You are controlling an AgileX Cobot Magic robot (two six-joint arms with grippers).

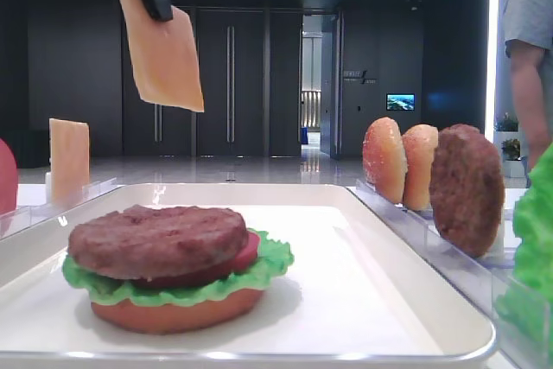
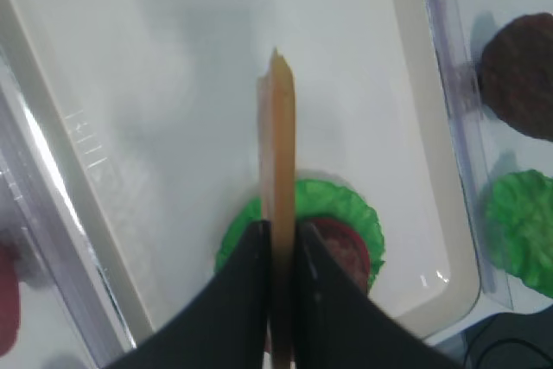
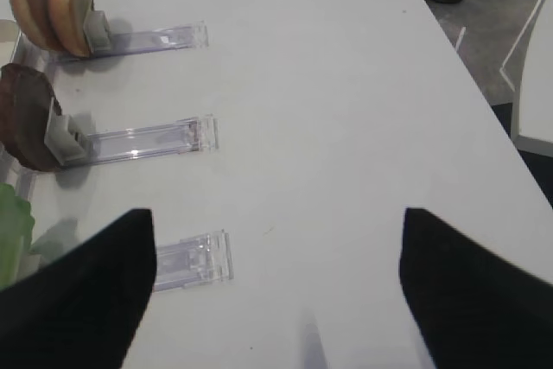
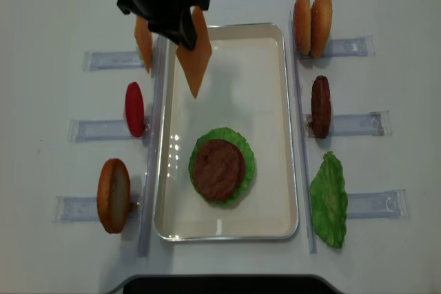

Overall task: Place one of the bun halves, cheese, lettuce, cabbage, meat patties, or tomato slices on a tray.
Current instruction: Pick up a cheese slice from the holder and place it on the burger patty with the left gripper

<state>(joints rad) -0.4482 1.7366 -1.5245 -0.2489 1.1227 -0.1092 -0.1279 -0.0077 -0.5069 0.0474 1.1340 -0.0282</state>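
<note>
The left tool (image 4: 180, 32) is clenched on the top edge of a thin, square, pale orange cheese slice (image 4: 193, 60), which hangs on edge in the air, its long axis running downward, above the far part of the large white rectangular tray (image 4: 269, 101). The stack on that tray lies toward the tray's near end from the slice: a rough brown round meat patty (image 4: 218, 170) over a red tomato slice (image 1: 251, 252), a frilly green lettuce leaf (image 4: 244, 144) and an orange-crusted bun half (image 1: 177, 313). I judge that the slice must travel nearward and come flat to land on the patty.

The left arm is the nearer; the right tool (image 3: 276, 291) stands released over the white desk (image 3: 346, 84), right of the tray.

Counted: two cheese slices, three bun halves off the tray plus one under the stack, two patties, two tomato slices, two lettuce leaves, one tray.
</note>
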